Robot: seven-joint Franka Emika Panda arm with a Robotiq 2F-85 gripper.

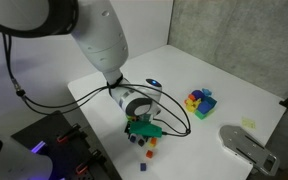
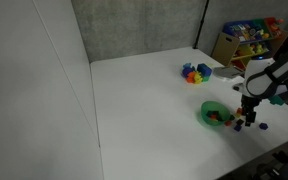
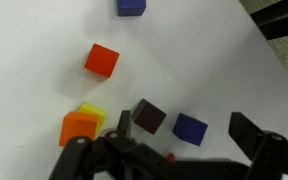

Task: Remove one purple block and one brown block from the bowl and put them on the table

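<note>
The green bowl (image 1: pixel 145 129) (image 2: pixel 214 114) sits on the white table (image 1: pixel 184 70) (image 2: pixel 144 100), with small blocks inside it in an exterior view. My gripper (image 3: pixel 182 124) is open and empty, low over the table beside the bowl (image 1: pixel 136 108) (image 2: pixel 249 104). In the wrist view a dark purple-blue block (image 3: pixel 190 129) lies on the table between the fingers. A dark brown block (image 3: pixel 148 116) lies beside the left finger. The bowl is out of the wrist view.
Loose blocks lie on the table: red (image 3: pixel 101 60), orange over yellow (image 3: pixel 83 123), another purple-blue one (image 3: pixel 130 5). A multicoloured cluster of larger blocks (image 1: pixel 199 100) (image 2: pixel 195 72) and a grey rounded device (image 1: pixel 246 148) stand further off. The table edge (image 3: pixel 269 45) is close.
</note>
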